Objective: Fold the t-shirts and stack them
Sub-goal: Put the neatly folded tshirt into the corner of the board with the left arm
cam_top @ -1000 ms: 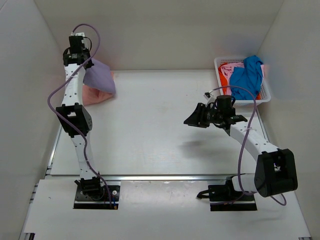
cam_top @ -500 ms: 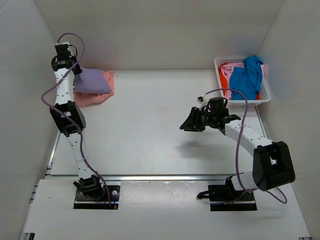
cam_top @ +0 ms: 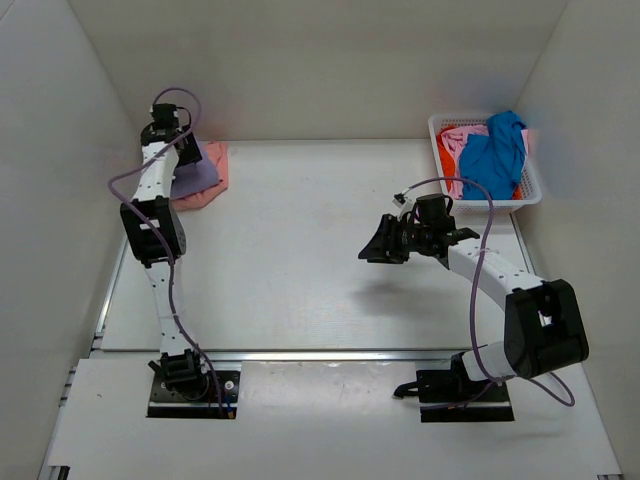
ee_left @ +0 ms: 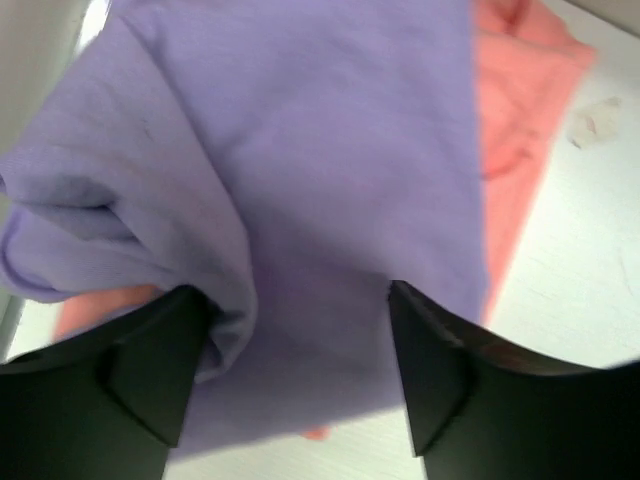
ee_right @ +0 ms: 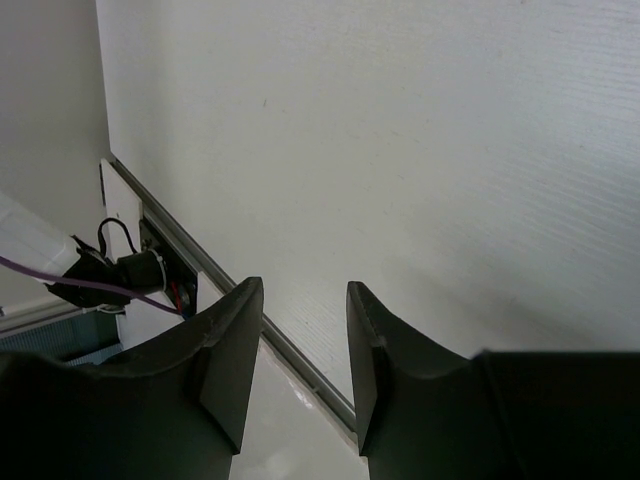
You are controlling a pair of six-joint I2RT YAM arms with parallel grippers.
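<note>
A lavender-purple t-shirt [cam_top: 197, 167] [ee_left: 330, 150] lies on top of a salmon-pink t-shirt [cam_top: 214, 170] [ee_left: 525, 100] at the table's far left corner. My left gripper [cam_top: 183, 150] [ee_left: 300, 310] hovers right over the lavender cloth, jaws wide open, with the cloth's folded edge by the left finger [ee_left: 150, 370]. My right gripper [cam_top: 372, 250] [ee_right: 303, 330] hangs above the bare table right of centre, open, nothing between its fingers. A bright blue t-shirt [cam_top: 492, 150], an orange-red one [cam_top: 455, 135] and a pink one [cam_top: 456, 186] fill the basket.
The white lattice basket [cam_top: 530, 190] stands at the far right corner against the wall. White walls close in the table on the left, back and right. A metal rail [cam_top: 320, 354] runs along the near edge.
The left arm swung over the salmon-pink shirt and its gripper opened, letting the lavender shirt settle on top. The right gripper shifted slightly left.
</note>
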